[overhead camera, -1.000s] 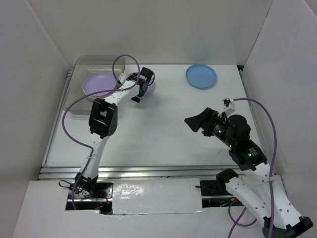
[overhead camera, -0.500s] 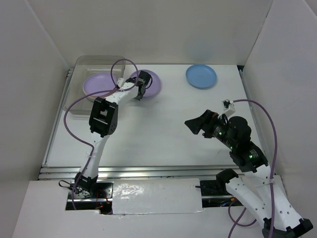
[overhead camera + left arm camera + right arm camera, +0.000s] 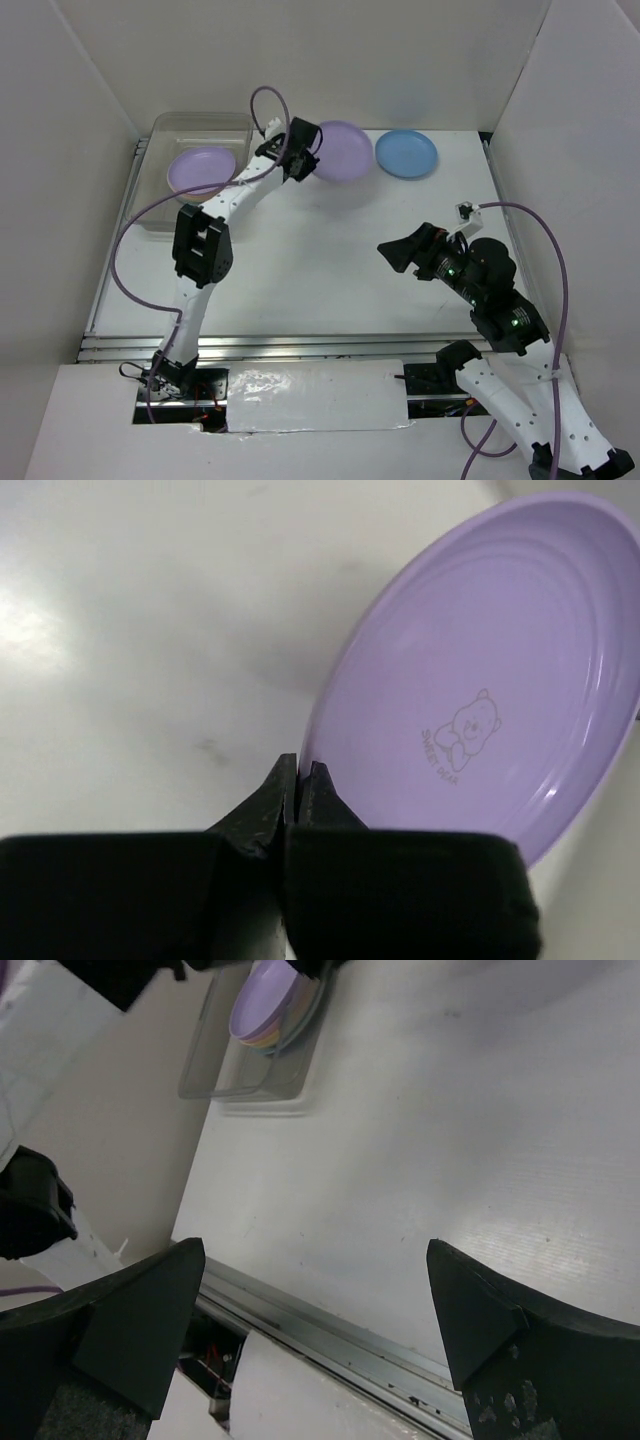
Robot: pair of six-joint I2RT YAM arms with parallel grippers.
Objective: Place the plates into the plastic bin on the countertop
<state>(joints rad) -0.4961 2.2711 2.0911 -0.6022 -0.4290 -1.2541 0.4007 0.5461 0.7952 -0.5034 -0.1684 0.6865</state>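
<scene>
The left fingers (image 3: pixel 262 808) clenched the lilac plate (image 3: pixel 343 150) at its nine-o'clock rim. It looked light, stiff and likely slippery. The right fingers (image 3: pixel 130 1312) hung released.

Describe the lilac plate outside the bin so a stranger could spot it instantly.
Start at the clear plastic bin in the countertop's far left corner and look right, toward the blue plate. Between them is the lilac plate, pinched at its rim by the left gripper; its twin lies inside the bin.

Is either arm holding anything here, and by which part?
The left gripper is shut on the left rim of a lilac plate. The right gripper is open and holds nothing.
</scene>
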